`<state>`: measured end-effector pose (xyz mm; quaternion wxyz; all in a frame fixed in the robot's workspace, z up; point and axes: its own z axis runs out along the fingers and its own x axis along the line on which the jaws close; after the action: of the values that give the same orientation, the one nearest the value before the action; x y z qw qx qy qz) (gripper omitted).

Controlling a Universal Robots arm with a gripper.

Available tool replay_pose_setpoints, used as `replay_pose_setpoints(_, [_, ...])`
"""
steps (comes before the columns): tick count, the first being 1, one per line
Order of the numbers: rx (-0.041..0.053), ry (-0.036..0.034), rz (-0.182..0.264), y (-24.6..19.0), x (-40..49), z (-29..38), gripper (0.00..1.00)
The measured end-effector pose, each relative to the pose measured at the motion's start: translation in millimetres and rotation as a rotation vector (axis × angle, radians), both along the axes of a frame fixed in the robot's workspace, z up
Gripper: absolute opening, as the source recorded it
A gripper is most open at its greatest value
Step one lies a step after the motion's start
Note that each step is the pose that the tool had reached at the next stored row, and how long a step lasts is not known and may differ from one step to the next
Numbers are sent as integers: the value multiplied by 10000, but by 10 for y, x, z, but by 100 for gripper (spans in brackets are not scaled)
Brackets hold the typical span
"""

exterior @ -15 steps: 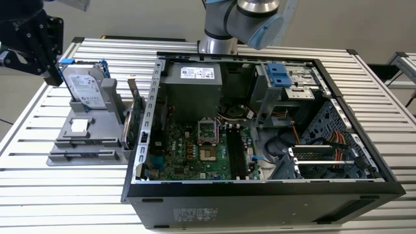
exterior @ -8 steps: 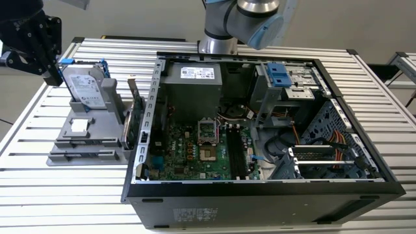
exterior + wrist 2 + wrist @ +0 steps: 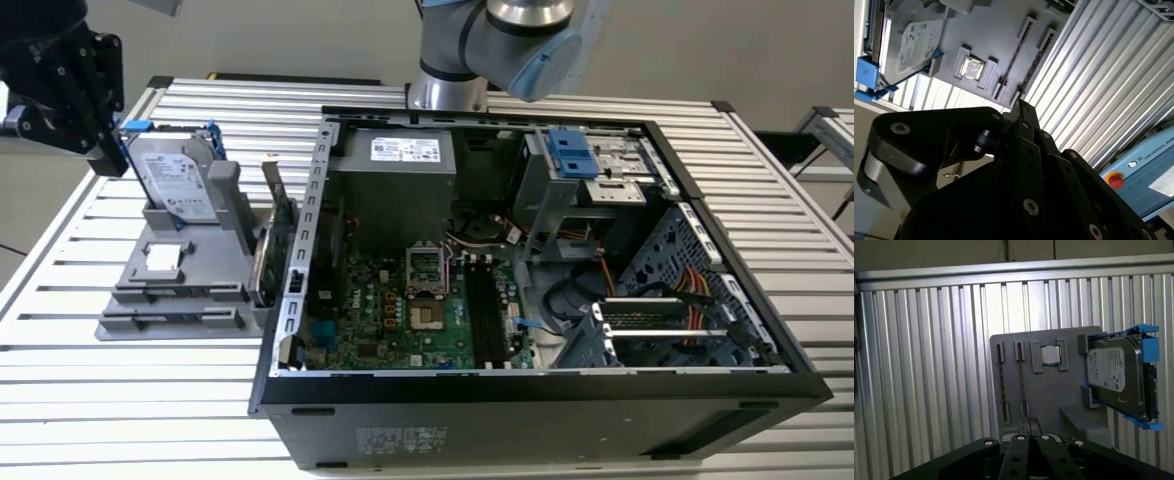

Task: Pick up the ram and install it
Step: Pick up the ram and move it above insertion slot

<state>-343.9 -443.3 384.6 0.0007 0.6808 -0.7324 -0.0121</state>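
We think the ram is the thin strip that stands on its edge in a long slot of the gray holder. A second strip stands in the slot just beside it, and both are so thin from above that we cannot be sure which is which. Next to the slots sits a small square chip, and past that stands the hard drive with its blue handles. The holder lies on the table near the edge at the exterior view's left, just beside the open computer case. The gripper hangs up in the air over the near end of the holder, high above the slots with the thin strips. Its fingers are together and hold nothing. The ram is down below it, at the holder's end toward the table's near edge, and nothing touches it. We judge that we are on the way to pick it up. To do this well, we think the fingers must part first and line up across the thin strip, one on each flat side. They should come straight down over its middle and keep away from the second strip and the hard drive. A straight pull up should stop the ram from catching in its slot.
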Motion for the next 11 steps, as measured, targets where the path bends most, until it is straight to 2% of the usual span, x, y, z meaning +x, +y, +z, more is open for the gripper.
replay_pose_setpoints(11, [-1,-4,527,0,-4,0,0])
